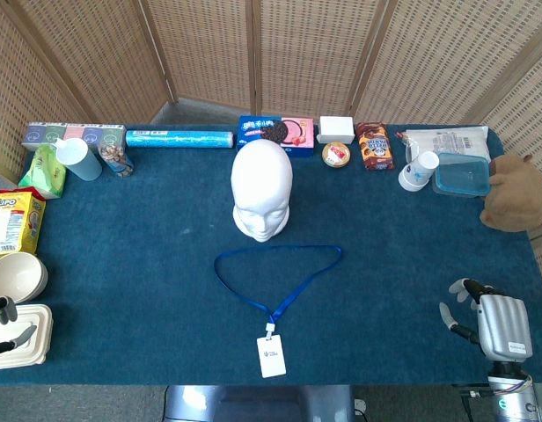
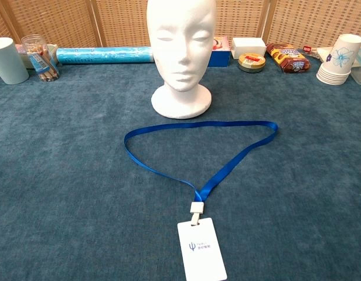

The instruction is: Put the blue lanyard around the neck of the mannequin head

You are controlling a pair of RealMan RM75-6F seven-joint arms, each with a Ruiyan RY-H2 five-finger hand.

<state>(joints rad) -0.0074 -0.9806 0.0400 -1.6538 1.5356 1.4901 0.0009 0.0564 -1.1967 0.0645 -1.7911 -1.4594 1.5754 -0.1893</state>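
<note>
Lanyard work has not begun, as far as these views show: the blue lanyard point(image 2: 198, 146) lies flat on the worktop point(image 1: 121, 264), its strap spread in a wide open loop just in front of the mannequin head point(image 2: 181, 52), apart from the base and not around it. From the loop's narrow end the strap runs to a small clip and a white badge card point(image 2: 201, 248) lying nearest the robot. The mannequin head stands upright, facing the robot, with nothing on its neck. The right robot hand point(image 1: 489, 318) hangs at the near right edge of the worktop, well apart from the lanyard, holding nothing, fingers loosely apart. Of the left robot hand point(image 1: 2, 321) only dark fingertips show at the far left edge, near a white bowl point(image 1: 16, 274) and a lidded container point(image 1: 25, 347); it is partly open. So, by my judgement, every step is left: picking up the strap, spreading the loop, lifting it over the crown and lowering it to the neck. Snack boxes, cups and a blue roll point(image 1: 179, 138) line the far edge.
</note>
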